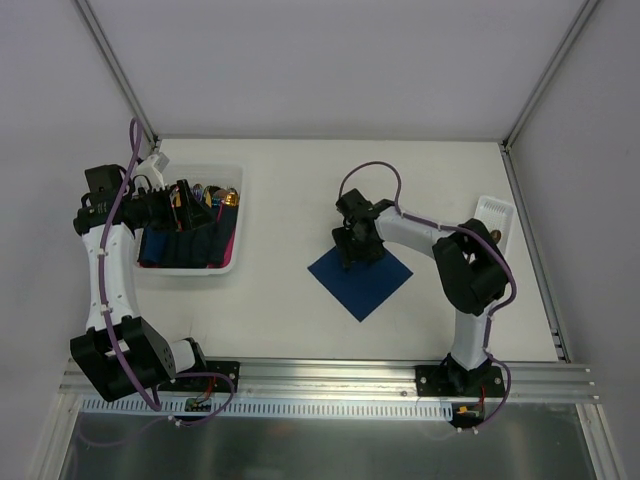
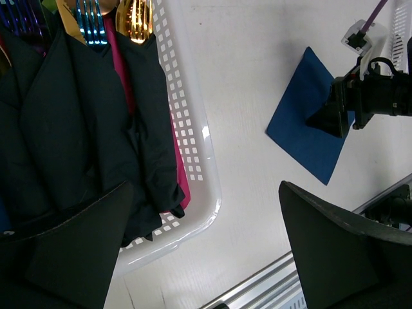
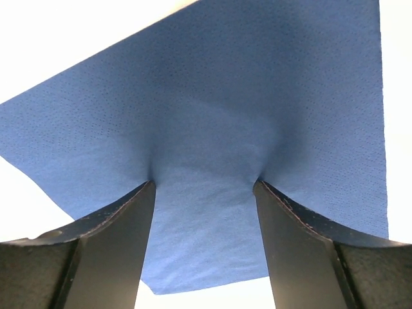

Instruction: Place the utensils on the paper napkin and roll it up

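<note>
The navy paper napkin (image 1: 368, 285) lies flat on the table as a diamond; it also shows in the left wrist view (image 2: 302, 125) and fills the right wrist view (image 3: 206, 109). My right gripper (image 1: 352, 250) (image 3: 205, 185) is open, with both fingertips pressed down on the napkin near its middle. A gold fork (image 2: 134, 19) and a blue fork (image 2: 90, 22) stick up in the white basket (image 1: 236, 172); a gold glint (image 1: 228, 198) shows there from above. My left gripper (image 1: 185, 212) (image 2: 206, 188) is open and empty, hovering over the basket.
The basket also holds dark folded napkins (image 2: 77, 116) and a magenta-pink napkin (image 2: 181, 177). A white perforated holder (image 1: 495, 215) stands at the right, behind the right arm. An aluminium rail (image 1: 330, 375) runs along the table's near edge.
</note>
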